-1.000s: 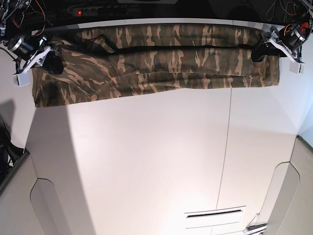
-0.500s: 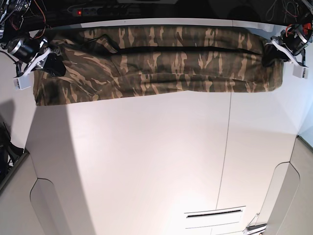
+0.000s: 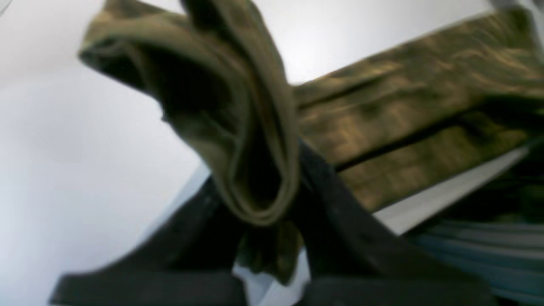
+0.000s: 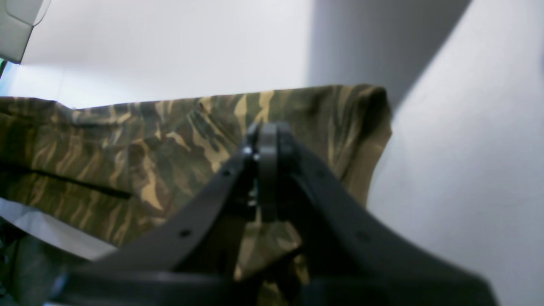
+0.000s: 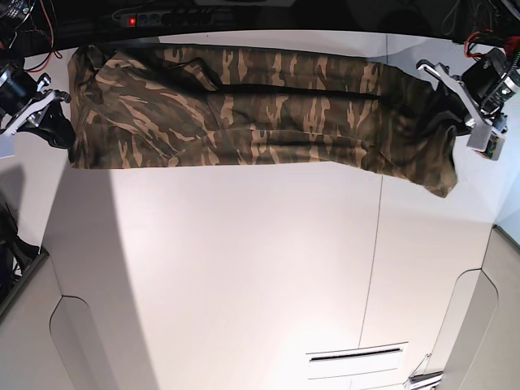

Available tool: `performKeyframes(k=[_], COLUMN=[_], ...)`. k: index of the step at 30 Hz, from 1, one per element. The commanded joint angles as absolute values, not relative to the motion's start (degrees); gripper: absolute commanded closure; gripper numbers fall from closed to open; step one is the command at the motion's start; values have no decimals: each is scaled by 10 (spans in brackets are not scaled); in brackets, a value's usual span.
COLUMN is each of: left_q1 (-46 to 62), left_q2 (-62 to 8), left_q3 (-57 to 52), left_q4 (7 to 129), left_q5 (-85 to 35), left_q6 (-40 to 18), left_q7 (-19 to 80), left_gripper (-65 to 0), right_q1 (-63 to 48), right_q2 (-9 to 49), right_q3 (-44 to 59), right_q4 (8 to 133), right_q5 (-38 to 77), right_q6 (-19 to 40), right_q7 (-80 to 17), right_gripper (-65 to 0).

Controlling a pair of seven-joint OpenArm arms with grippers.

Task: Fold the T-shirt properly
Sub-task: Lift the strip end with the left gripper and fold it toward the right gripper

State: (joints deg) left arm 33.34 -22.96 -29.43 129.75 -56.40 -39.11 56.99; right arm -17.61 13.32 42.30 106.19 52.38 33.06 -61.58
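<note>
The camouflage T-shirt (image 5: pixel 260 122) lies folded into a long band across the far side of the white table (image 5: pixel 244 276). My left gripper (image 5: pixel 448 104) is at the band's right end in the base view. It is shut on a bunched fold of the cloth (image 3: pixel 238 127), which loops between its black fingers (image 3: pixel 331 191). That end is lifted and sags toward the table. My right gripper (image 5: pixel 58 127) is at the band's other end, its jaws pressed together (image 4: pixel 267 140) above the shirt's edge (image 4: pixel 148 148).
A power strip with a red light (image 5: pixel 134 18) and cables run along the dark far edge. A narrow slot (image 5: pixel 355 354) sits in the table's near right part. Rounded cut-outs flank the near corners (image 5: pixel 77 325).
The left gripper has closed on the shirt's right end and pulled it nearer, so that end now droops. The right gripper has moved outward to the left.
</note>
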Motion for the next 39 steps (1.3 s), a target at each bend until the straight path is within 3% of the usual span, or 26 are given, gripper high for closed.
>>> performKeyframes(k=[1, 5, 16, 20, 23, 25, 32, 39], left_q1=[335, 331, 270, 240, 228, 227, 228, 227], left_q2=[-227, -201, -120, -84, -65, -57, -54, -54], left_q3=[-274, -156, 62, 98, 130, 151, 192, 192], left_q4=[1318, 1327, 1270, 1211, 1169, 1149, 1135, 1135], left_q5=[-565, -472, -307, -304, -316, -318, -319, -319], left_q6=[-399, -366, -364, -365, -365, -365, -365, -365], left_q7=[559, 502, 435, 430, 430, 416, 406, 419], left_gripper=[0, 0, -5, -206, -311, -319, -319, -319], right_q1=[-175, -175, -175, -180, -180, -180, -178, -176], right_q2=[143, 143, 143, 146, 146, 146, 146, 144], right_q3=[435, 468, 519, 511, 496, 480, 390, 344], right_q4=[1072, 1072, 1068, 1048, 1017, 988, 889, 874], right_q5=[531, 531, 509, 501, 502, 502, 501, 511], right_q6=[333, 333, 333, 333, 333, 332, 335, 335], right_q7=[-604, -604, -602, -603, -604, -604, -587, -582], right_gripper=[0, 0, 0, -2, -308, -418, -432, -430])
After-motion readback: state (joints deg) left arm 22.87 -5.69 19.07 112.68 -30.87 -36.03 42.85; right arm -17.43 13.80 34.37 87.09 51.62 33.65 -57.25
